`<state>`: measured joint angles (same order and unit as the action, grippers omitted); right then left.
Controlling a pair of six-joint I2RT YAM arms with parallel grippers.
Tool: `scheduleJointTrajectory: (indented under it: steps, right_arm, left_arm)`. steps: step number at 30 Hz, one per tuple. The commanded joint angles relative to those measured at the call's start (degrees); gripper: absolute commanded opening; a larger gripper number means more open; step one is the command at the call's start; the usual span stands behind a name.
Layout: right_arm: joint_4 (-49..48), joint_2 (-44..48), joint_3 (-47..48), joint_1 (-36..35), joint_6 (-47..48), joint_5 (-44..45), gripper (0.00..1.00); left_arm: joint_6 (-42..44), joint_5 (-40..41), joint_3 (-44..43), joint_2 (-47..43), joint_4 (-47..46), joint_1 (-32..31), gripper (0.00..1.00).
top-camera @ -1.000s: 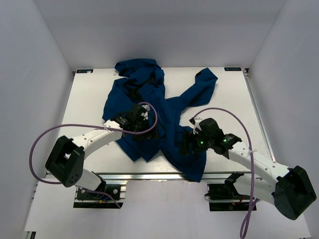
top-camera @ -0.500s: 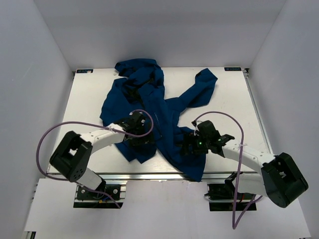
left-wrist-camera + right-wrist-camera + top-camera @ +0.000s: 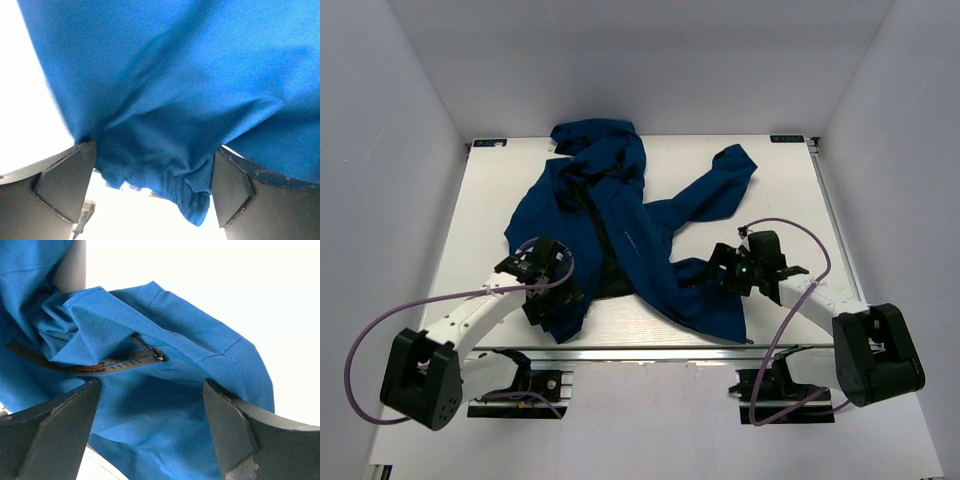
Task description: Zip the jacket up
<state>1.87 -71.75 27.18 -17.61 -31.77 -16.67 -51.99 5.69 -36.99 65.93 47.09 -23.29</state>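
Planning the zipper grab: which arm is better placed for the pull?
Probably right. The zipper pull lies in front of the right pincer, fingers open; the left pincer faces only bunched jacket fabric, no zipper.

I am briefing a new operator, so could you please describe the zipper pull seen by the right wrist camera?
Find the blue jacket on the table; go to its near right part, by the right end effector. A dark zipper strip crosses the folds; the zipper pull is the small tab at its right end, the only hardware amid plain cloth.

jacket [image 3: 638,222]: navy blue, black lining | table [image 3: 500,190]: white | arms [image 3: 470,316]: white, black
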Motion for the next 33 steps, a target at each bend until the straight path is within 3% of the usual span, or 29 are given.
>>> scheduleJointTrajectory:
  steps: [1, 4, 8, 15, 18, 20, 24, 26, 33]
  right_arm:
    - [0.59, -1.38, -1.34, 2.14, 4.25, -1.70, 0.89]
    - [0.68, 2.20, 0.76, 1.88, 8.71, -7.05, 0.89]
    - [5.85, 9.76, 4.63, 1.26, 14.89, -6.54, 0.89]
    - [7.96, 21.03, 6.82, 0.03, 14.19, -6.54, 0.89]
    - [12.27, 22.44, 8.15, -0.76, 16.21, -7.23, 0.89]
    - [14.38, 22.96, 8.59, -2.42, 17.44, -7.07, 0.89]
    - [18.33, 22.09, 9.21, -11.20, 17.72, 1.68, 0.89]
    - [18.52, 20.86, 8.51, -14.03, 14.57, 4.87, 0.89]
    - [20.63, 18.40, 6.75, -14.03, 10.68, 14.89, 0.89]
  left_arm:
    - [-4.44, 5.47, -5.90, -3.35, 12.49, 0.52, 0.98]
    - [-4.35, 7.13, -11.33, -4.67, 16.70, 0.52, 0.98]
    - [-1.37, 5.92, -17.49, -7.04, 16.99, 0.52, 0.98]
    - [5.22, -9.36, -20.40, -4.77, 1.62, 0.44, 0.98]
    - [6.64, -14.64, -20.05, -0.20, -4.45, -2.09, 0.98]
    - [6.29, -13.70, -20.40, 3.83, -7.27, -5.43, 0.98]
    - [5.50, -14.74, -20.40, 11.65, -13.32, -10.20, 0.98]
    - [5.50, -18.17, -20.31, 16.56, -22.71, -10.20, 0.98]
    - [9.44, -17.38, -33.47, 34.59, -24.07, -10.20, 0.98]
